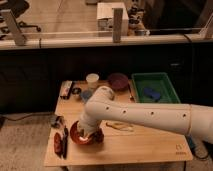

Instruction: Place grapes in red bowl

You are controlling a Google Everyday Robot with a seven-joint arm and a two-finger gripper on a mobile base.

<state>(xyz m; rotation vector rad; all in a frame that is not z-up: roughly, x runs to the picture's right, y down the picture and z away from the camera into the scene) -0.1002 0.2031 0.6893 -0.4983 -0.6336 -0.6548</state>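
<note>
Camera view — pincer [89, 134] hangs over the red bowl [75, 136], its state I cannot tell; next, lift clear if grapes [98, 135] dropped.

White arm's tool [86, 133] low over red bowl [76, 136] on wooden table [145, 147].

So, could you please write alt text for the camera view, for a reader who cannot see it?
A white robot arm reaches across a wooden table, its gripper down at the red bowl near the front left corner. Behind stand a dark purple bowl, a white cup and a green tray.
</note>
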